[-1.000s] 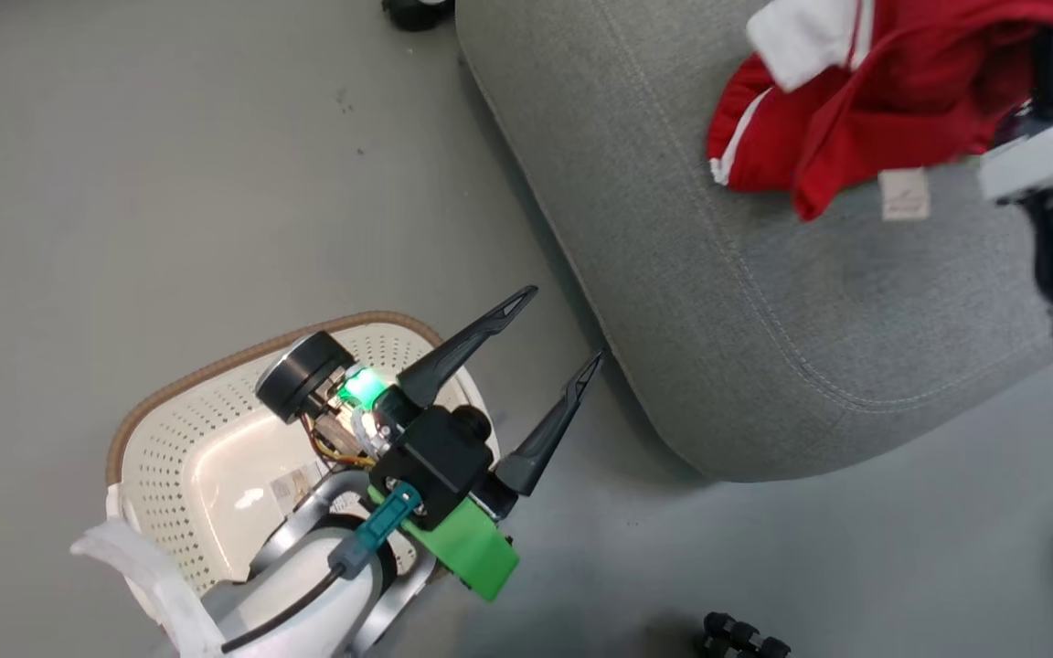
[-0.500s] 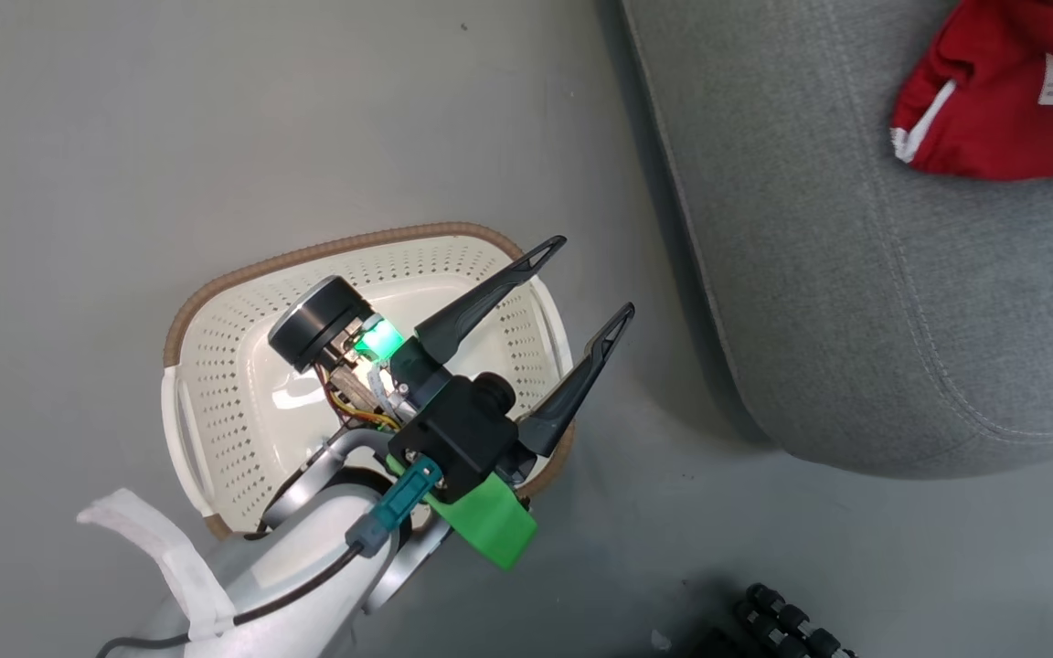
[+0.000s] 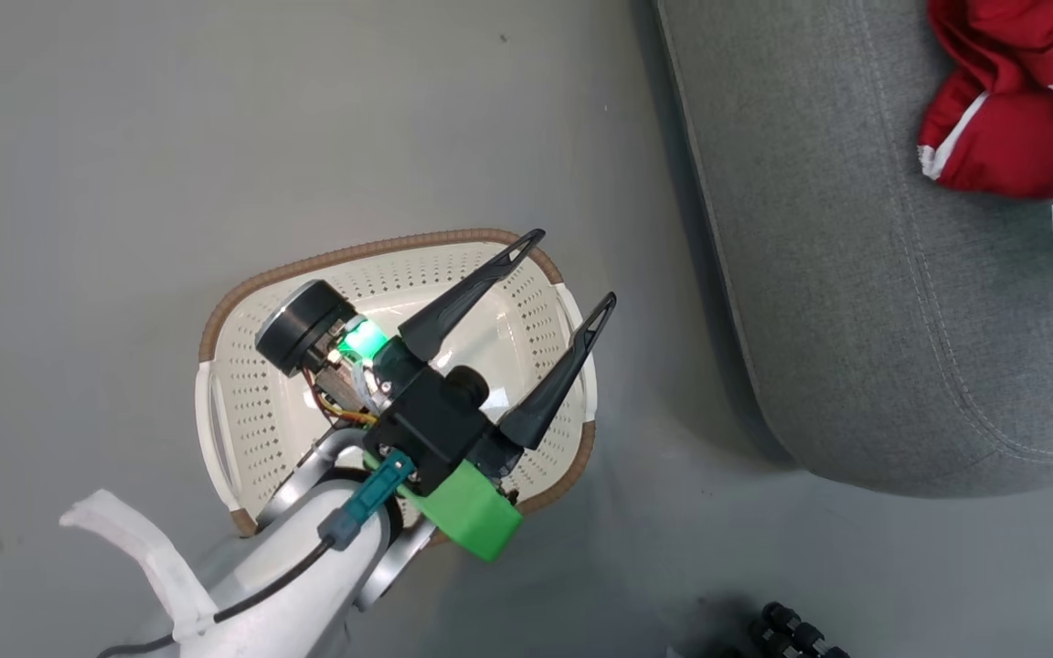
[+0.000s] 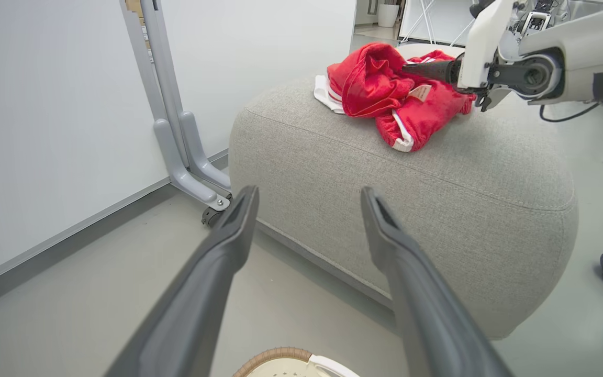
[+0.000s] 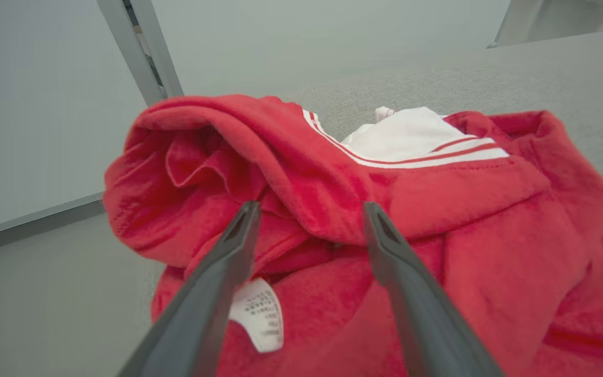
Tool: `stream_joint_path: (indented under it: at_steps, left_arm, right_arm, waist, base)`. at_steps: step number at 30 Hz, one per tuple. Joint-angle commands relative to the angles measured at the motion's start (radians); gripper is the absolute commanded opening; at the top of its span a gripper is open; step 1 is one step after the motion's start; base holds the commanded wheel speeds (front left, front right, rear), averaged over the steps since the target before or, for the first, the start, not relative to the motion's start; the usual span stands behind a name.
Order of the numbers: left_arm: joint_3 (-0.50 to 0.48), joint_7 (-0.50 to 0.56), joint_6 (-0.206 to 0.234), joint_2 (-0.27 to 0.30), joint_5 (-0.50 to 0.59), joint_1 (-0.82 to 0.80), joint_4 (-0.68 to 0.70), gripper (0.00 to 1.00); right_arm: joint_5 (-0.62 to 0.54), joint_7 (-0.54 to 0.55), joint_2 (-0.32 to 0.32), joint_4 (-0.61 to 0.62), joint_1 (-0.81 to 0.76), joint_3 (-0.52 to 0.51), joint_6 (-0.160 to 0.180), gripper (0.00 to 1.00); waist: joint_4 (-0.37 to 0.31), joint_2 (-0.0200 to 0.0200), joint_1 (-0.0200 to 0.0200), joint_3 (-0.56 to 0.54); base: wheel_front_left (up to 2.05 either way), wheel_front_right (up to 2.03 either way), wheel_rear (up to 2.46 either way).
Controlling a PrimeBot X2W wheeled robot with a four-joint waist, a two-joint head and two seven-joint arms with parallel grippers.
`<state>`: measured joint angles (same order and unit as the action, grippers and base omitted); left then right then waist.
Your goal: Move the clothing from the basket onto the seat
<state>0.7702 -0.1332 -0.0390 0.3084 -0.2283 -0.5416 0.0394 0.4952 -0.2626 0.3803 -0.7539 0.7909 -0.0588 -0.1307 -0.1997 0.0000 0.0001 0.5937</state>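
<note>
Fingers: left gripper (image 3: 573, 267) spread wide and empty above the basket (image 3: 261, 411); right gripper (image 5: 310, 207) also spread, tips at a red fold, pinching nothing
Just changed: head camera has swung, so the whole basket is now in frame, its visible floor bare
Meaning: transfer probably finished
Clothing (image 4: 375, 89): crumpled heap on the seat (image 4: 437, 209)
Materials: fleecy red knit, white stripes, sewn label (image 5: 257, 319); perforated cream plastic, brown woven-look rim; rounded grey upholstery, stitched seams

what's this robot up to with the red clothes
It is moving laundry from the basket to the grey seat. The red clothing lies bunched on the seat, with the open right gripper at it. The left gripper hangs open and empty over the basket, whose visible floor is bare.
</note>
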Motion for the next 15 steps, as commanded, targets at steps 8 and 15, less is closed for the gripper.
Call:
stream_joint_path:
  at_steps: [8,15]
  left_arm:
    - [-0.038,-0.073,0.048,-0.001,-0.052,0.085,-0.032,1.00]
    - [-0.089,-0.116,0.093,-0.008,-0.101,0.164,-0.062,1.00]
  right_arm:
    - [-0.112,-0.003,-0.096,0.253,-0.250,-0.045,0.000,1.00]
    - [-0.189,-0.003,-0.173,0.457,-0.431,0.008,0.000,1.00]
  waist:
    - [0.001,0.0000,-0.0001,-0.154]
    - [0.040,0.0000,-0.0001,-0.251]
  base:
    - [0.00,0.00,0.00]
    - [0.00,0.00,0.00]
